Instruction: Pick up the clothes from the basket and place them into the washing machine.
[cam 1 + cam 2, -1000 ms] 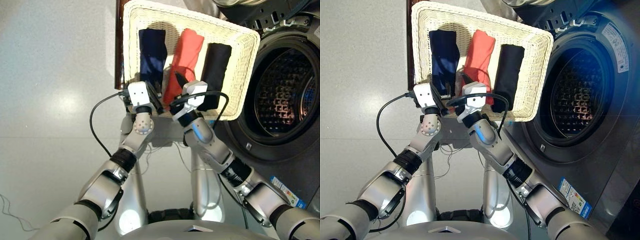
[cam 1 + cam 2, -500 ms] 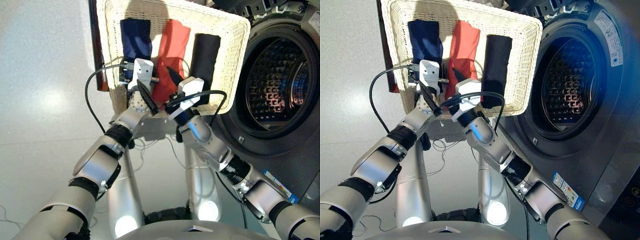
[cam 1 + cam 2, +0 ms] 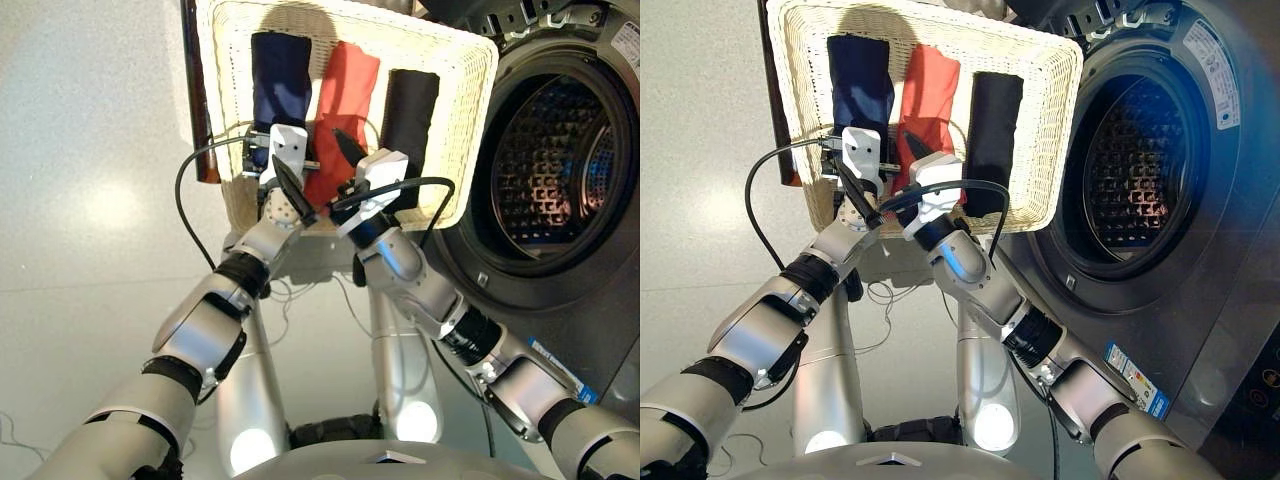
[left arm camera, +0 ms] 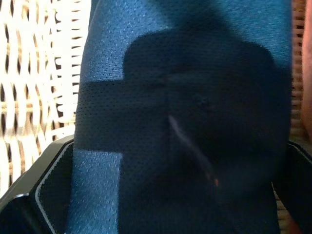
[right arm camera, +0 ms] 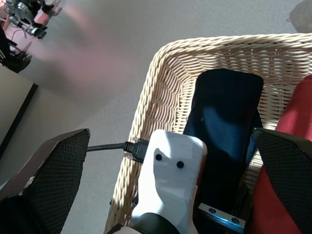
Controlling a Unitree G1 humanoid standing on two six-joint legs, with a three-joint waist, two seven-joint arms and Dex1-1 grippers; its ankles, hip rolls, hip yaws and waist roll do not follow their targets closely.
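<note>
The cream wicker basket [image 3: 225, 120] holds the clothes side by side: a navy piece [image 3: 280, 75], a red-orange piece [image 3: 345, 95] and a black piece [image 3: 405, 110]. My left gripper [image 3: 284, 162] is open over the near end of the navy piece. In the left wrist view the navy cloth [image 4: 175, 112] fills the space between the fingers [image 4: 51, 190]. My right gripper [image 3: 348, 158] is open and empty just above the near end of the red-orange piece. The washing machine [image 3: 545, 170] stands at the right with its drum opening uncovered.
The basket rests on a dark brown stand [image 3: 196, 110], close against the washer's front. A black cable [image 3: 185, 205] loops from my left wrist out over the grey floor [image 3: 90, 150]. In the right wrist view my left wrist's white housing [image 5: 168, 183] sits at the basket's rim [image 5: 146, 102].
The camera has tilted and the whole picture has shifted. My left gripper has turned and reached over the basket's near rim onto the navy piece. The right gripper has barely moved.
</note>
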